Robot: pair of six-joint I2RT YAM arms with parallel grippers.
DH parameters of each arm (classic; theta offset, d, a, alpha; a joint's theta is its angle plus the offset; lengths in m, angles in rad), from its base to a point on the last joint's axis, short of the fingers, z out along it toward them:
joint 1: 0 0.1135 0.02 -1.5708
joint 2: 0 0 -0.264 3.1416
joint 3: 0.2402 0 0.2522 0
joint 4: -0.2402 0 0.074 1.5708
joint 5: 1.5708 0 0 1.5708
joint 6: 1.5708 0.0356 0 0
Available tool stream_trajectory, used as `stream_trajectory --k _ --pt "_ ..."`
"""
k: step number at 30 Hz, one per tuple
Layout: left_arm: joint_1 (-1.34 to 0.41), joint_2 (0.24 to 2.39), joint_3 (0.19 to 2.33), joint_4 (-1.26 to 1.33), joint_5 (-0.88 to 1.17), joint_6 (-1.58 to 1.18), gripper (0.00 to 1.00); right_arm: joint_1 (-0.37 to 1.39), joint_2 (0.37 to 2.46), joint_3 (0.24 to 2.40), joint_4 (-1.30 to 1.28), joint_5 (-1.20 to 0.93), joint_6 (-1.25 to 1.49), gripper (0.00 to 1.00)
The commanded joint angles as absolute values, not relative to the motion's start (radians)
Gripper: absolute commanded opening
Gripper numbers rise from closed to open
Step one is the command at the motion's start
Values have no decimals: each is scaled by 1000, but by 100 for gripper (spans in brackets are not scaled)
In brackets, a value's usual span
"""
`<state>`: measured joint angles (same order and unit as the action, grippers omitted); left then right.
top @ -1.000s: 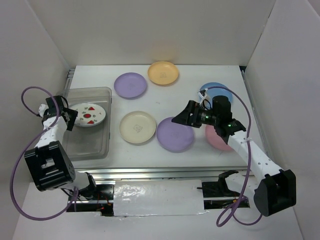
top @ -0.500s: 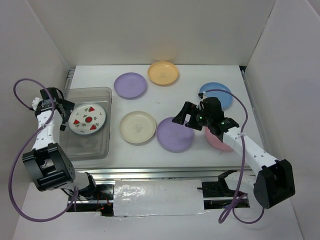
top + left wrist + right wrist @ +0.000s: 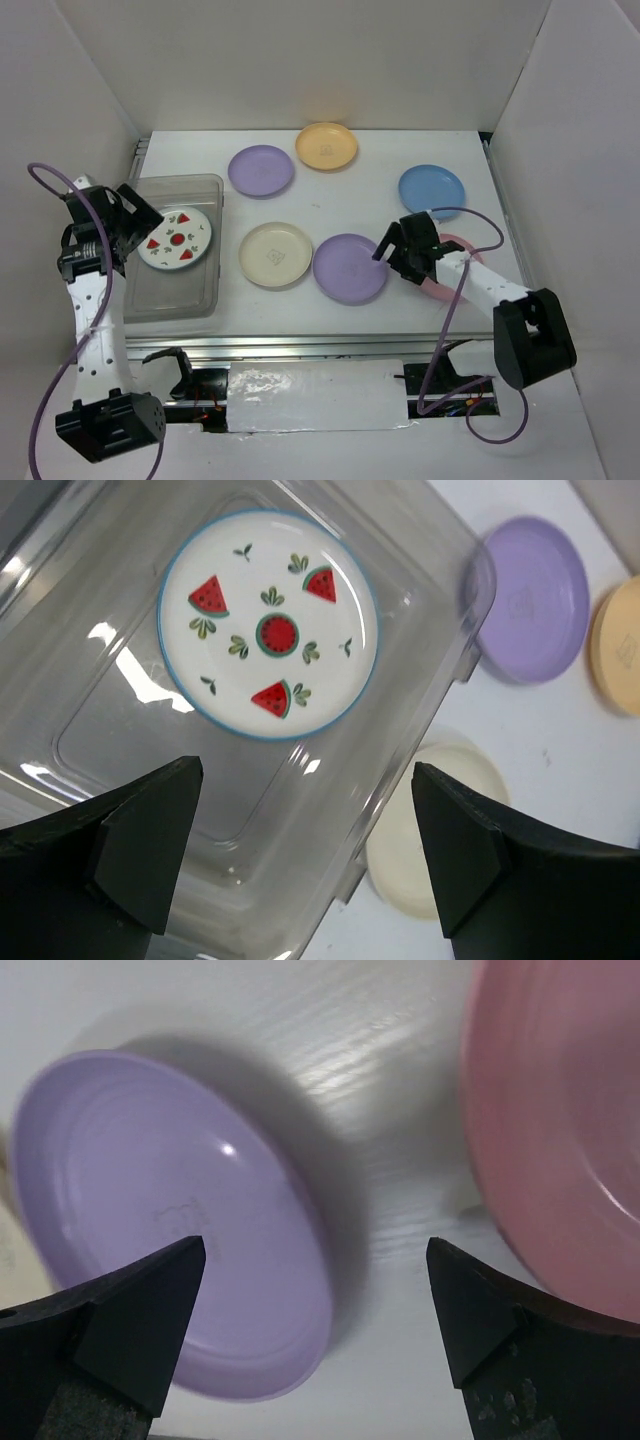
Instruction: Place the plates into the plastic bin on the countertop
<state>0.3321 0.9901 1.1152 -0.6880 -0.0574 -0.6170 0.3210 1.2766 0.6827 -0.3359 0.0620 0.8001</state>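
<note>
A white bench (image 3: pixel 360 205) fills the middle of the top view, closed in on three sides by plain white panels: a back wall (image 3: pixel 320 60) across the top of the frame, a left wall (image 3: pixel 50 100) and a right wall (image 3: pixel 580 150) slanting outward. A metal rail (image 3: pixel 300 345) runs along the bench's lower edge, with a crinkled silvery sheet (image 3: pixel 315 395) below it at bottom centre. The light is soft and even, leaving only faint shadows on the bench.
</note>
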Motion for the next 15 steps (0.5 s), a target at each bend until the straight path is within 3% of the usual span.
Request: stream_trajectory --k 1,4,5,7,8,9,10,15 --pt "327 956 1069 -721 20 -520 99 330 1356 660 -319 104 824 100" --pt "324 939 1051 -721 55 -511 99 333 1426 657 -296 94 824 91" --pt "322 936 1054 -726 64 -505 99 331 1439 647 -287 77 824 80" --pt "318 933 1060 -730 77 -499 99 336 1459 635 -261 49 831 67" --pt "308 930 1061 -732 72 -496 99 340 1457 627 -256 51 834 47" --pt "305 930 1063 -730 69 -494 99 345 1450 624 -255 60 842 34" --pt "299 930 1065 -732 72 -491 99 351 1439 621 -259 70 857 3" --pt "229 937 1049 -688 175 -495 99 409 1257 641 -383 216 925 0"
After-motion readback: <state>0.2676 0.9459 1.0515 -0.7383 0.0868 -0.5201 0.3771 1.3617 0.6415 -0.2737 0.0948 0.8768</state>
